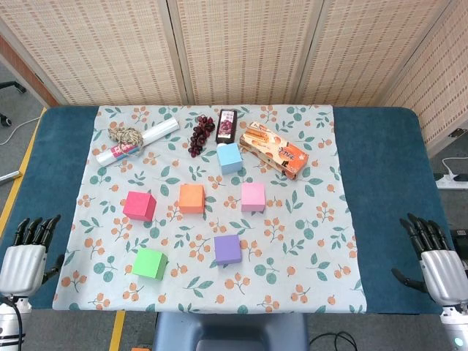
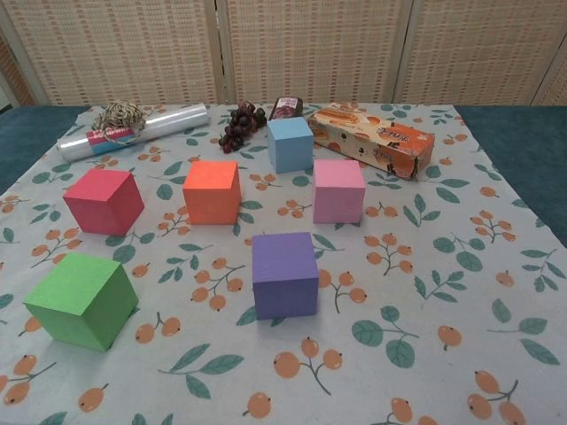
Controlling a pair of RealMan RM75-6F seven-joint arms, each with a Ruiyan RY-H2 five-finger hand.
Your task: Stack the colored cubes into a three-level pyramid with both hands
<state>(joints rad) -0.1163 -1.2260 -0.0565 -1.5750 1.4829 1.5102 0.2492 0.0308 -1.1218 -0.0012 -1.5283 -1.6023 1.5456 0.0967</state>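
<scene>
Your left hand (image 1: 23, 257) and right hand (image 1: 437, 259) both hover above the table's near corners, fingers apart and empty. Six cubes lie separate, none stacked. Taking the purple cube (image 1: 227, 249) as centre, the green cube (image 1: 150, 263) lies to its left, nearest your left hand

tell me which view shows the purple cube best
The chest view: the purple cube sits near the centre and large, with its top and front faces clear. The head view shows the same cube from above and smaller, mostly its top, unobstructed.
</scene>
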